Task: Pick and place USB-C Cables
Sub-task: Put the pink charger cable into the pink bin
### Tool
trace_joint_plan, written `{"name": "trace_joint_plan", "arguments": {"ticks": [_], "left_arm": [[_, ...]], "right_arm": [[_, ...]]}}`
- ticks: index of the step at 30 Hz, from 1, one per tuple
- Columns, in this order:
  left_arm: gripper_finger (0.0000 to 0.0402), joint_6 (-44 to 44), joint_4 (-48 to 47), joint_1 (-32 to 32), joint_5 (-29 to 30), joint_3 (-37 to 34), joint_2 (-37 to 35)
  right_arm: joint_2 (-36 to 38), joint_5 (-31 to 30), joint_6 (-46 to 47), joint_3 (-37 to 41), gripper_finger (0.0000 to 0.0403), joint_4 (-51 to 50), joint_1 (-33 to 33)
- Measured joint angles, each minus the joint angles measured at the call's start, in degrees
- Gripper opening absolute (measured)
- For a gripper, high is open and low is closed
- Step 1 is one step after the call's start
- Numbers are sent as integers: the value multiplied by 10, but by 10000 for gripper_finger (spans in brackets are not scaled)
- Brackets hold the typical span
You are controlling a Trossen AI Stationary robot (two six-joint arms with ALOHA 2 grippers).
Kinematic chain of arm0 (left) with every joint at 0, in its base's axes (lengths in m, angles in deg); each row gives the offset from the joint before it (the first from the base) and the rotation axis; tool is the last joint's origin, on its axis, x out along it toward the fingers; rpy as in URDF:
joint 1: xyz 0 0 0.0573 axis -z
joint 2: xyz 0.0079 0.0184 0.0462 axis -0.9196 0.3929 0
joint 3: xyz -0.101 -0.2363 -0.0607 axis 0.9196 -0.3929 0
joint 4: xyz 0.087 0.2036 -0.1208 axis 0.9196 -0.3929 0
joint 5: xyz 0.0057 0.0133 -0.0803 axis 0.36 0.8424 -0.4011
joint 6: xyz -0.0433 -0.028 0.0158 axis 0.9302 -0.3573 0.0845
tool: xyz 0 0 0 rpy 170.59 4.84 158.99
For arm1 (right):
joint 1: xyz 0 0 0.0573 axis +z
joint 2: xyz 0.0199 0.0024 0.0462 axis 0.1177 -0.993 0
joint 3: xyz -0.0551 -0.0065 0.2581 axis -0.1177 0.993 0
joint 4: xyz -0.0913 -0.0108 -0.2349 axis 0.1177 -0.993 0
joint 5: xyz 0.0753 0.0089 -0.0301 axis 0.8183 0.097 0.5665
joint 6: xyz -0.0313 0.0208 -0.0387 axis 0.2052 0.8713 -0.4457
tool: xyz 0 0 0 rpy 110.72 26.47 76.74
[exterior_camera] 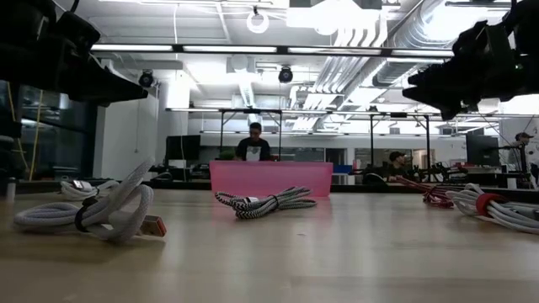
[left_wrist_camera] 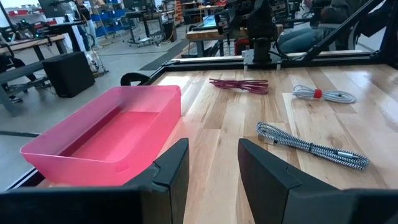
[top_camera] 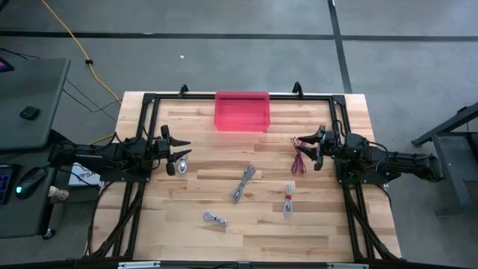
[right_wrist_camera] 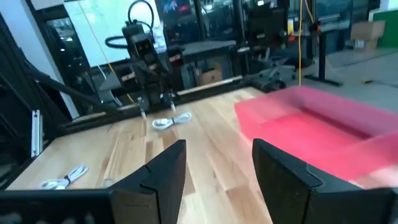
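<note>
Several bundled USB-C cables lie flat on the wooden table. A dark red one (top_camera: pixel 299 158) (left_wrist_camera: pixel 239 85) lies just under my right gripper. A grey one with a red tie (top_camera: pixel 288 200) (left_wrist_camera: pixel 323 94) lies nearer the front. A black-and-white braided one (top_camera: pixel 243 182) (left_wrist_camera: pixel 311 146) is mid-table, and a grey one (top_camera: pixel 215 218) (exterior_camera: pixel 93 215) lies near the front edge. A whitish one (right_wrist_camera: pixel 163 122) lies below my left gripper. My left gripper (top_camera: pixel 181 149) (left_wrist_camera: pixel 211 168) hovers open at the table's left. My right gripper (top_camera: pixel 305 149) (right_wrist_camera: pixel 217 171) hovers open at the right.
A pink translucent bin (top_camera: pixel 241 110) (left_wrist_camera: pixel 112 134) (right_wrist_camera: pixel 323 121) stands at the middle of the table's far edge. A black frame (top_camera: pixel 149 97) runs round the table's edges. A long yellow cord (top_camera: pixel 75 45) lies on the floor. People sit in the room behind (exterior_camera: pixel 254 143).
</note>
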Motion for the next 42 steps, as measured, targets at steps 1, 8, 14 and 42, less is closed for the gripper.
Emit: {"name": "trace_joint_plan", "arguments": {"ticks": [1,8,14,42], "left_arm": [[117,0,0,0,0,0,0],[117,0,0,0,0,0,0],[117,0,0,0,0,0,0],[117,16,0,0,8,0,0]], "right_arm": [[0,-1,-1,-3,177,-2,0],[-5,-91,-3,-76,177,-9,0],[-58,-158,-18,-188,177,-94,0],[-414,-176,399,-614,177,-726,-24]]}}
